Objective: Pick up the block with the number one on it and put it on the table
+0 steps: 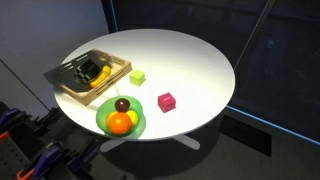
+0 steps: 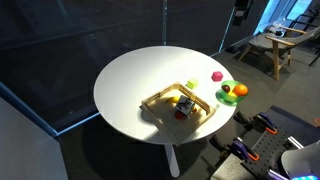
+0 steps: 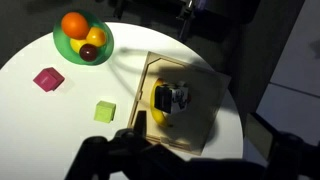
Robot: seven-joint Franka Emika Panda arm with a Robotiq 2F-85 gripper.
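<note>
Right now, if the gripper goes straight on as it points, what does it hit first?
Probably the wooden tray, near the dark block lying in it; nothing shows in between. The gripper hangs open above, so the exact spot is uncertain.

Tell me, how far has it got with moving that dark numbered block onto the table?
Nothing looks done yet: the dark block lies in the wooden tray, beside something yellow. In hand: the gripper hangs above the tray, seemingly open and empty. Left: grasp the block, lift it out, and set it on the white table.
</note>
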